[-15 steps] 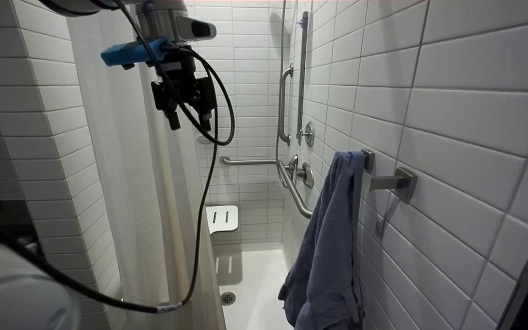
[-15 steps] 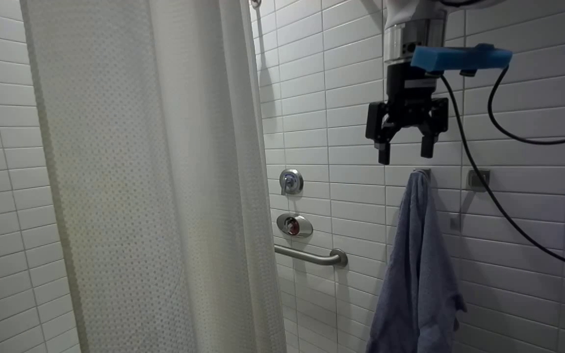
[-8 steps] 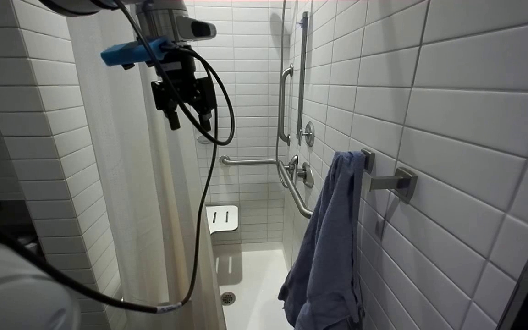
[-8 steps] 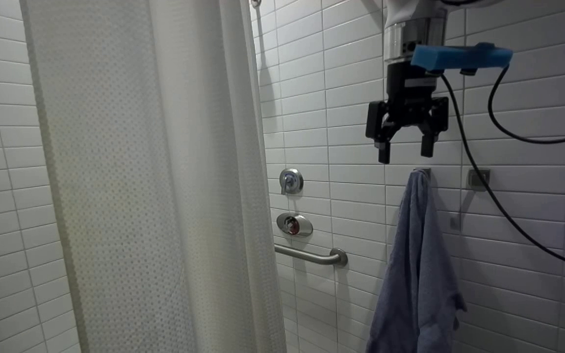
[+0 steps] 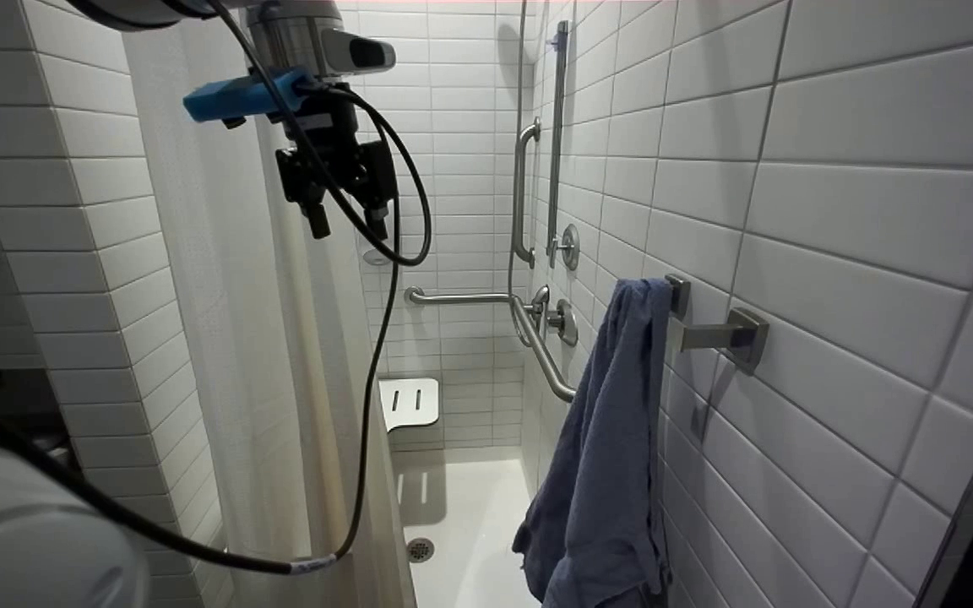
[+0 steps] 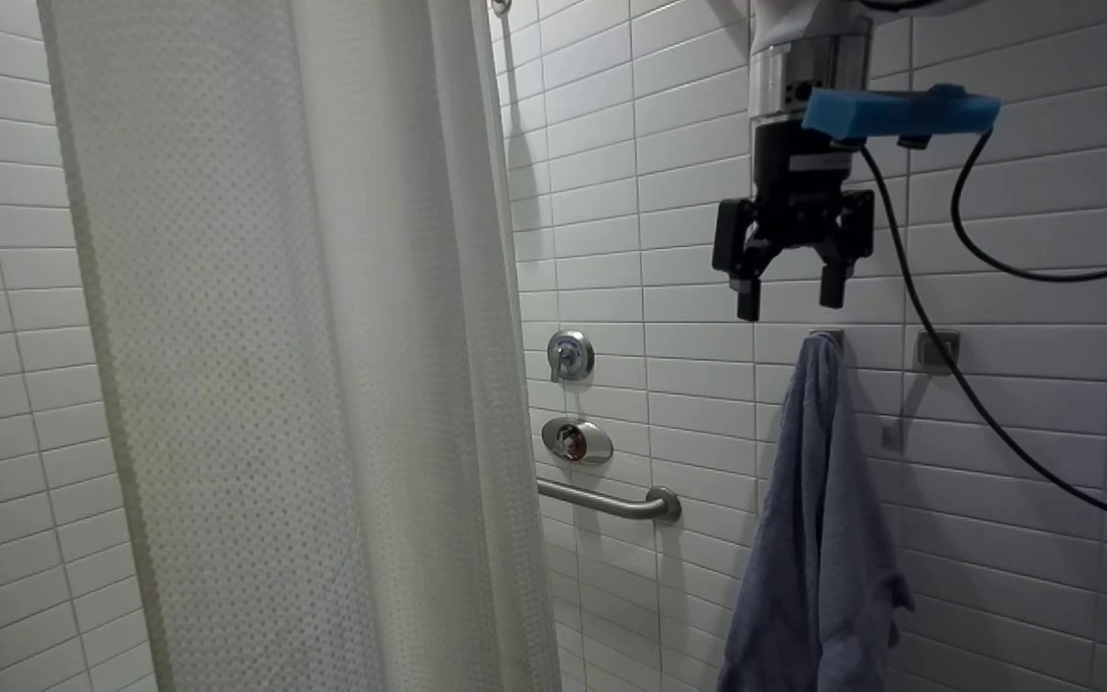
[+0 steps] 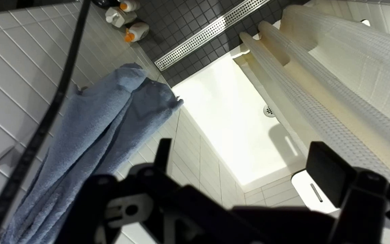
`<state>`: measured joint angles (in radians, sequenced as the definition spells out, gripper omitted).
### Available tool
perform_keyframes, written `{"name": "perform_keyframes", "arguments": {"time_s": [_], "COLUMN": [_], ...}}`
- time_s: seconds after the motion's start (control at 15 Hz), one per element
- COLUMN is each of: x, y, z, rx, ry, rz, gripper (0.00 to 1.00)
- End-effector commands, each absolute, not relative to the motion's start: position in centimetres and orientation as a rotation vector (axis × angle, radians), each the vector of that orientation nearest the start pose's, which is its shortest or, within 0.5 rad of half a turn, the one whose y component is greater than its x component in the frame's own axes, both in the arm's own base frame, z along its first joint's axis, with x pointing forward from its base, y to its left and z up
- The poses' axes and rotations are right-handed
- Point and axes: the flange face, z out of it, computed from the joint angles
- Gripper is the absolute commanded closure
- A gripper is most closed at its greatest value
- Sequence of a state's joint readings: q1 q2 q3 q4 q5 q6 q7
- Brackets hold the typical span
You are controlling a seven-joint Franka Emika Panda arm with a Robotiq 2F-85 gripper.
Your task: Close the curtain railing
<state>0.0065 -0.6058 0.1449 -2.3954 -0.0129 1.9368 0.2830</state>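
- My tool [image 6: 790, 300] hangs pointing down; in an exterior view the curtain [image 6: 313, 346] lies off to its left, with tiled wall [image 6: 678, 384] showing between them.
- The curtain's long folds run vertically, near enough in line with my fingers [image 7: 328, 173], so I judge the next move calls for a sideways approach.
- In the wrist view the curtain sits to the right, the blue-grey towel [image 7: 93, 135] to the left.
- The fingers are spread wide with nothing between them; I see no contact with curtain or towel.
- Much of the shower floor [image 7: 230, 125] shows uncovered, so I reckon the closing is not yet done.
- Drawing across, I could snag the towel.
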Motion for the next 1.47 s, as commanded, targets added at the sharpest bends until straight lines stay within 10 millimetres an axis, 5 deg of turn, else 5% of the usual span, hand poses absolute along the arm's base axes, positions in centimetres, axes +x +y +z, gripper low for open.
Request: {"name": "perform_keyframes", "arguments": {"time_s": [0.0, 0.4, 0.47, 0.93, 1.4], "x": [39.2, 42.4, 40.6, 42.0, 42.6], "y": [8.6, 12.7, 11.9, 12.5, 11.0], "z": [55.0, 57.4, 56.8, 57.1, 59.7], "rx": [-3.196, -3.175, -3.174, -3.170, -3.111], "ry": [0.136, 0.001, 0.036, 0.013, -0.632], "rz": [-0.339, -0.524, -0.485, -0.505, -0.332], "gripper": [0.00, 0.00, 0.00, 0.00, 0.00]}}
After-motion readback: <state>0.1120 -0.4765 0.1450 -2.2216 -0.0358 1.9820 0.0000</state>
